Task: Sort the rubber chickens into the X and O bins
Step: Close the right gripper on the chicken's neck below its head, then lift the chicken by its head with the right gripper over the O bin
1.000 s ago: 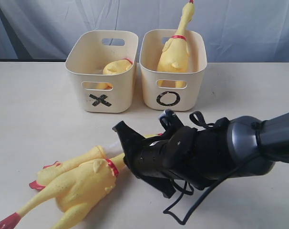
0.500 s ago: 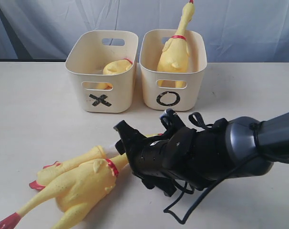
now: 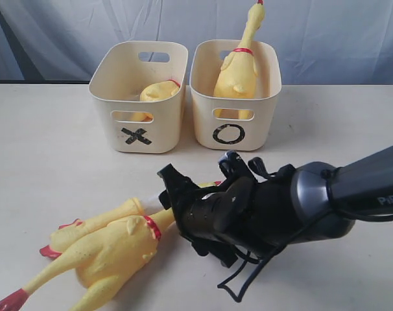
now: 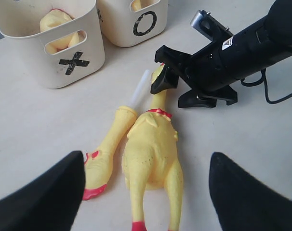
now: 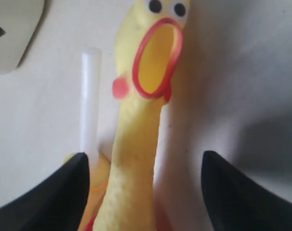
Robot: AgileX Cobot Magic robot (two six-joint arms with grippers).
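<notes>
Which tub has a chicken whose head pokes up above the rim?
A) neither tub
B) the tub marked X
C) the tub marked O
C: the long-necked chicken stands in the O bin with its head well above the rim, while the X bin holds only a headless body lying low inside.

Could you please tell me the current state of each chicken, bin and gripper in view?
X bin: upright, holding the headless chicken body.
O bin: upright, holding a whole chicken standing, head above the rim.
Loose chicken: lying flat, neck between the fingers of the right gripper.
Loose head and neck: lying flat beside the loose chicken.
Right gripper: open, straddling that neck.
Left gripper: open, empty, above the loose chicken.
</notes>
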